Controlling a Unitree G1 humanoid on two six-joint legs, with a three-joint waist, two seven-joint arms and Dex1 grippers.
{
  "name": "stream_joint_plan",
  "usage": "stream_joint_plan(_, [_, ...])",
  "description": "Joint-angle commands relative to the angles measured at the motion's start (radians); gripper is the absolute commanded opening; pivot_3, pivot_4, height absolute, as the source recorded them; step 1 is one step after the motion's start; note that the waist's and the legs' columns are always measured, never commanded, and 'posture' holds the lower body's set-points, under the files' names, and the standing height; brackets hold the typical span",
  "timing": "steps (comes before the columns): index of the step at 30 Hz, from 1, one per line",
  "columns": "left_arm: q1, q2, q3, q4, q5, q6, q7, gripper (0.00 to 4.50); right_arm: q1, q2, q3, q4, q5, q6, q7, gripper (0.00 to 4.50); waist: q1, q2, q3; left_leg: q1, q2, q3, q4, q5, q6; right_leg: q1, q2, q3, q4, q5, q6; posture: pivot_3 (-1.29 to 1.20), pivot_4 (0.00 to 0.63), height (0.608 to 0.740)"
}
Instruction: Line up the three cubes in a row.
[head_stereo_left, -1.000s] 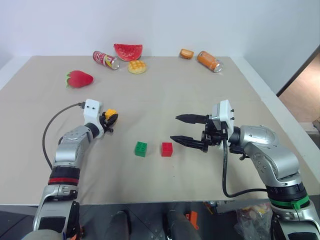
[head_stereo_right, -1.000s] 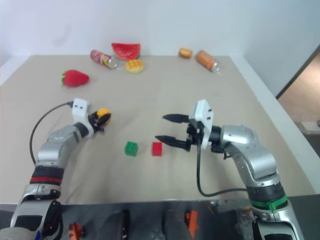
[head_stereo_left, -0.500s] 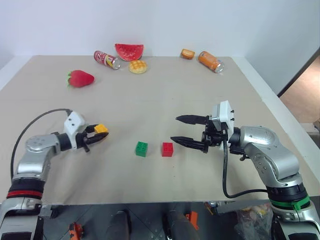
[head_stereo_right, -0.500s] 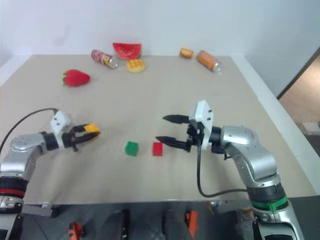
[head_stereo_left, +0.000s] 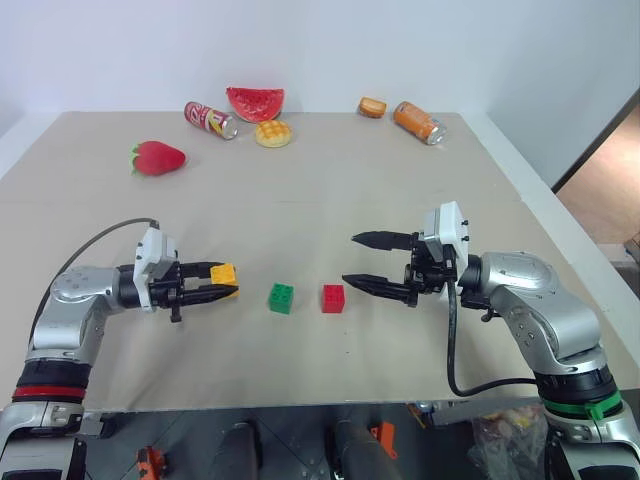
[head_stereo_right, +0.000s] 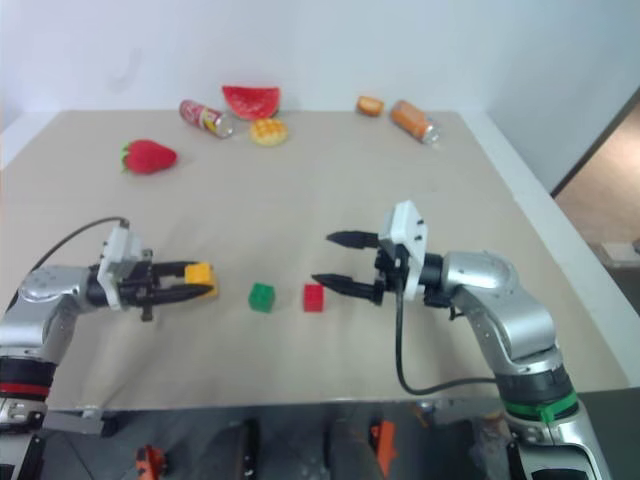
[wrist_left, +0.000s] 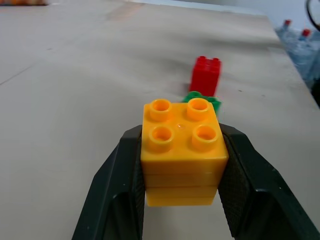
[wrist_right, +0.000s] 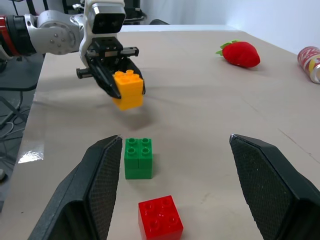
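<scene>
A yellow-orange cube (head_stereo_left: 224, 272) hangs just above the table, studs up, with my left gripper (head_stereo_left: 228, 282) shut on its sides. That gripper points level toward the green cube (head_stereo_left: 281, 298), which sits a short gap to its right. The red cube (head_stereo_left: 333, 298) rests on the table just right of the green one. In the left wrist view the held yellow-orange cube (wrist_left: 182, 150) stands in front of the green cube (wrist_left: 202, 100) and red cube (wrist_left: 206, 75), roughly in one line. My right gripper (head_stereo_left: 349, 258) hovers open, just right of the red cube, pointing left.
Along the table's far edge lie a toy strawberry (head_stereo_left: 158, 158), a red can (head_stereo_left: 211, 119), a watermelon slice (head_stereo_left: 255, 102), a round yellow bun (head_stereo_left: 274, 133), a small bread piece (head_stereo_left: 373, 107) and an orange can (head_stereo_left: 418, 122).
My left gripper has swung round with the yellow-orange cube, from pointing away to pointing right, and has drawn back toward the near edge and closer to the green cube. The right arm has kept still.
</scene>
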Motion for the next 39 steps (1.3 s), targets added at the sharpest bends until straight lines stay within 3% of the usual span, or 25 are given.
stream_joint_plan(1, [-0.041, 0.009, -0.008, 0.111, 0.047, -0.110, -0.061, 1.62, 0.000, -0.028, -0.041, -0.067, 0.037, 0.014, 0.014, 3.56, 0.000, 0.000, 0.000, 0.000, 0.000, 0.000, 0.000, 0.000, 0.000, 0.000, 0.000, 0.000, 0.000, 0.000, 0.000, 0.00, 0.150, 0.740])
stream_joint_plan(7, [-0.123, -0.027, -0.015, 0.293, 0.085, -0.236, -0.110, 1.62, 0.030, -0.066, -0.064, -0.100, 0.061, 0.031, 0.022, 3.56, 0.003, 0.000, 0.000, 0.000, 0.000, 0.000, 0.000, 0.000, 0.000, 0.000, 0.000, 0.000, 0.000, 0.000, 0.000, 0.00, 0.150, 0.740])
stream_joint_plan(16, [-0.204, -0.105, -0.082, 0.410, 0.101, -0.332, -0.165, 1.62, 0.033, -0.070, -0.065, -0.113, 0.064, 0.039, 0.009, 3.56, 0.003, 0.000, 0.000, 0.000, 0.000, 0.000, 0.001, 0.000, 0.000, 0.000, 0.000, 0.000, 0.000, 0.000, 0.000, 0.00, 0.150, 0.740])
stream_joint_plan(39, [-0.238, -0.046, -0.086, 0.420, 0.086, -0.308, -0.165, 1.62, 0.043, -0.075, -0.067, -0.110, 0.055, 0.030, -0.002, 3.56, 0.000, 0.000, 0.000, -0.001, 0.000, -0.001, 0.001, 0.000, 0.000, 0.000, 0.001, 0.000, 0.000, 0.000, 0.000, 0.00, 0.150, 0.740])
